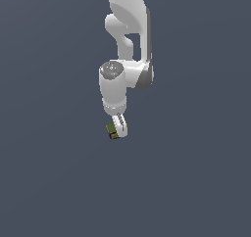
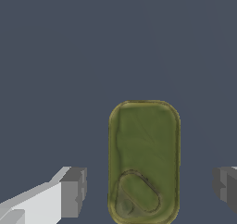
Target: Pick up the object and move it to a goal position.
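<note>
Both fingers of my gripper stand apart, clear gaps either side of the olive-green block between them. Seen from outside, the block sits at the fingertips.

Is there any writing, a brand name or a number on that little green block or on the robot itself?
None: no readable text in either view.
The block has a plain olive-green top with only an embossed oval outline, no letters.
The white arm and gripper carry no label or number.
</note>
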Robot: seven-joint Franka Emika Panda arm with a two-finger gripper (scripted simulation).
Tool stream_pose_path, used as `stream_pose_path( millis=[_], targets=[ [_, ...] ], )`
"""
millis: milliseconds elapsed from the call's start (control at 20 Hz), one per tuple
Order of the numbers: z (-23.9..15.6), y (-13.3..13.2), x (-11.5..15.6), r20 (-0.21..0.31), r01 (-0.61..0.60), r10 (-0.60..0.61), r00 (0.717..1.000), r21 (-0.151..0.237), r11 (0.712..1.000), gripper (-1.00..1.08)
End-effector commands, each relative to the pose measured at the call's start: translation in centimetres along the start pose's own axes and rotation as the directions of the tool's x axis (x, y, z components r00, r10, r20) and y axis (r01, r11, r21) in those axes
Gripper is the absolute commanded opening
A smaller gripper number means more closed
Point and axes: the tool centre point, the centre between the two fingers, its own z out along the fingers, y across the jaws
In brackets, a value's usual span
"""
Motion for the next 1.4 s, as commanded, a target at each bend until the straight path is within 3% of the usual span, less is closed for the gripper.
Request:
stream_pose_path(
  millis=[0,750,800,1350],
  targets=[
    [0.1,0.0,0.0,0.0,0.0,0.0,1.0,0.0,1.0,1.0],
    [5.0,0.0,0.0,0.0,-0.005,0.005,1.0,0.0,1.0,1.0],
    [5.0,0.0,0.0,0.0,-0.005,0.005,1.0,0.0,1.0,-1.0],
    [4.9,0.0,0.0,0.0,-0.005,0.005,1.0,0.001,1.0,-1.0]
  ],
)
